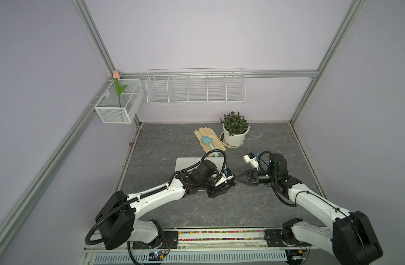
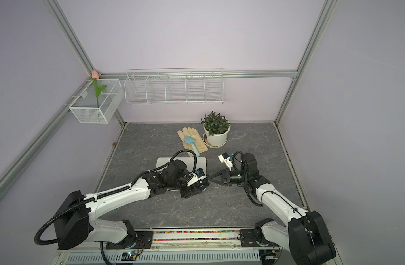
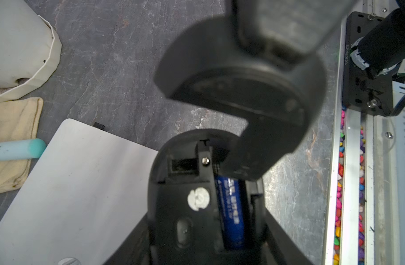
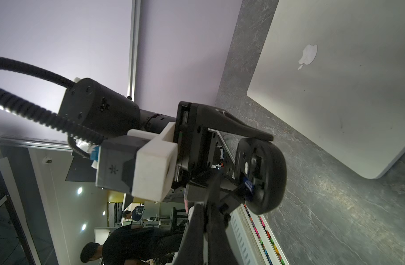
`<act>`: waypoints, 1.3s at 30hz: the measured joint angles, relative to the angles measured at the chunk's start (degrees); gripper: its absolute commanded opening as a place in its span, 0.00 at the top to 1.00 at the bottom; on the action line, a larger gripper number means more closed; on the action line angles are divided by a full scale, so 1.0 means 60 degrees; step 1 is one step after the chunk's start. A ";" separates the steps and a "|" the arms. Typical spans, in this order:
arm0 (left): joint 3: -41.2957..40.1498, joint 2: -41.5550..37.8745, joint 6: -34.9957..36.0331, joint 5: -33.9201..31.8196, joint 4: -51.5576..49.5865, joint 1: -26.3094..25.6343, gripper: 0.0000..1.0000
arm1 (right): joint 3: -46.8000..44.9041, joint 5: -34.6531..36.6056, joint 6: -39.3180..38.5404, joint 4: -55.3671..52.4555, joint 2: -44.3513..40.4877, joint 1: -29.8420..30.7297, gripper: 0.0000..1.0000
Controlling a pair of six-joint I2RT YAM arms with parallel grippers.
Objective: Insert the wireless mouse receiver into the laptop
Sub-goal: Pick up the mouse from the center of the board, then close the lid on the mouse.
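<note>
The silver laptop (image 1: 187,163) (image 2: 164,161) (image 3: 70,183) (image 4: 334,91) lies closed on the dark table. A small black stub (image 3: 98,125), seemingly the receiver, sticks out of its side edge. My left gripper (image 1: 230,182) (image 2: 203,183) (image 3: 208,220) is shut on the wireless mouse (image 3: 185,206) (image 4: 272,179), just off the laptop's right edge. The mouse's inside is bare: a blue battery (image 3: 231,206) and an empty slot (image 3: 183,164). My right gripper (image 1: 237,178) (image 2: 210,177) (image 4: 216,183) is shut on the curved black cover (image 3: 219,75), right beside the open mouse.
A cream glove (image 1: 208,137) with a blue trowel (image 1: 207,140) lies behind the laptop, beside a white plant pot (image 1: 234,136). White wire baskets (image 1: 195,88) hang on the back wall. A rail with coloured pebbles (image 1: 219,232) runs along the front edge.
</note>
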 measured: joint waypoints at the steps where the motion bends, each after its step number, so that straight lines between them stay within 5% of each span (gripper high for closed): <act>1: 0.0004 0.0000 -0.0022 0.0040 0.0004 0.0000 0.64 | 0.0000 0.0007 0.0033 0.0117 0.0062 0.0000 0.93; 39: 0.0189 0.0000 0.0087 0.0138 0.0171 0.0040 0.64 | -0.0696 -0.0426 0.1049 0.2014 0.0262 0.0197 0.93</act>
